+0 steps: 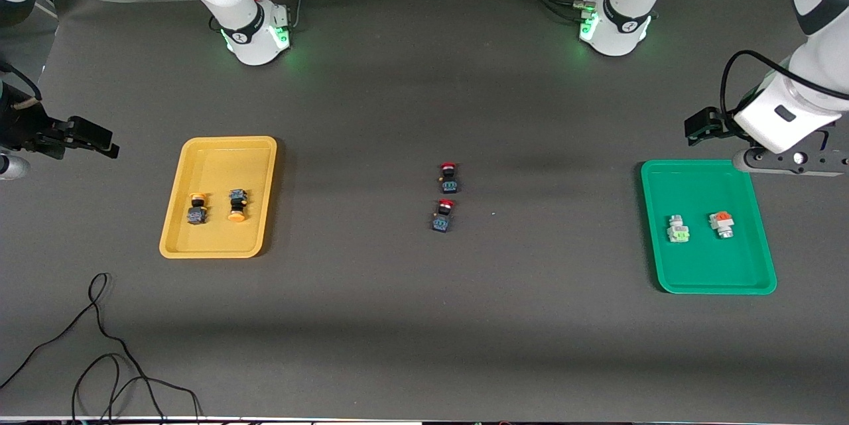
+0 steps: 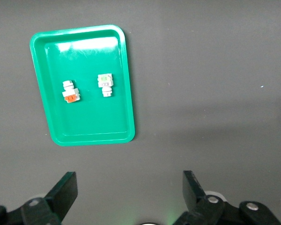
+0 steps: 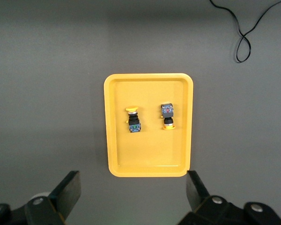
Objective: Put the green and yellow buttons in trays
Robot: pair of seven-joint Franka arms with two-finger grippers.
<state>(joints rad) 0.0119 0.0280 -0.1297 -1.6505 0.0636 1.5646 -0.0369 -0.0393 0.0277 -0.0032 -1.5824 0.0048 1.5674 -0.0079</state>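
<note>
Overall, dark grey tabletop (image 1: 398,319), 2 trays (image 1: 670,176).

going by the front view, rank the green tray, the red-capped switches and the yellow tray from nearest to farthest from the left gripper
1. Green tray: just beneath the left gripper, at the left arm's end of the table, holding the two grey switches.
2. Red-capped switches: mid-table, on the bare mat.
3. Yellow tray: at the right arm's end, holding the two yellow-capped switches.
</note>
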